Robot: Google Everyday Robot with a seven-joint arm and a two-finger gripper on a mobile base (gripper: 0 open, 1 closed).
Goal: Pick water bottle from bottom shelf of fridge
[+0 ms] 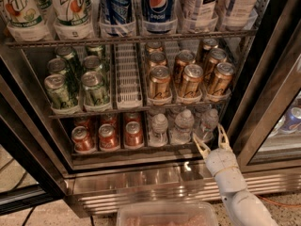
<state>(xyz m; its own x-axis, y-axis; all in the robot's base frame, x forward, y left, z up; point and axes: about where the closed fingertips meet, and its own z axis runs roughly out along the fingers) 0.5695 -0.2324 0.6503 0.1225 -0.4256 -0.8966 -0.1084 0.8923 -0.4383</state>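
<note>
Camera view, sole entry. Fridge [155,187]: stainless frame and wire tiers, with the glass door [275,93] standing open at the left, which leaves the front of every tier reachable. Stock is sorted by kind into lanes that keep each row upright and in file: soda bottles [157,6] on the upper tier, green cans [75,81] and gold cans [190,79] on the middle tier. Bottom shelf [141,150]: lowest and darkest tier, with a steel front lip; orange-red cans [108,135] fill the left lanes. Water bottle [208,122]: upright at the front of the rightmost lane, just behind the lip, with neighbouring bottles [184,125] of the same kind just beside it on the left. It is clear ribbed plastic with a white screw cap and colourless contents; no label can be made out. By judgement it is light and slightly yielding under a squeeze. Tool [211,141]: pale two-finger end of the white arm, at lower right, outside the shelf, in front of the lip and just below that bottle. Its fingers are spread wide in a V with nothing between them, clear of the bottle. The spread and aim suggest a reach lined up on the lane nearest the arm. Plastic tub [167,213]: translucent, at the bottom edge; purpose not evident.
</note>
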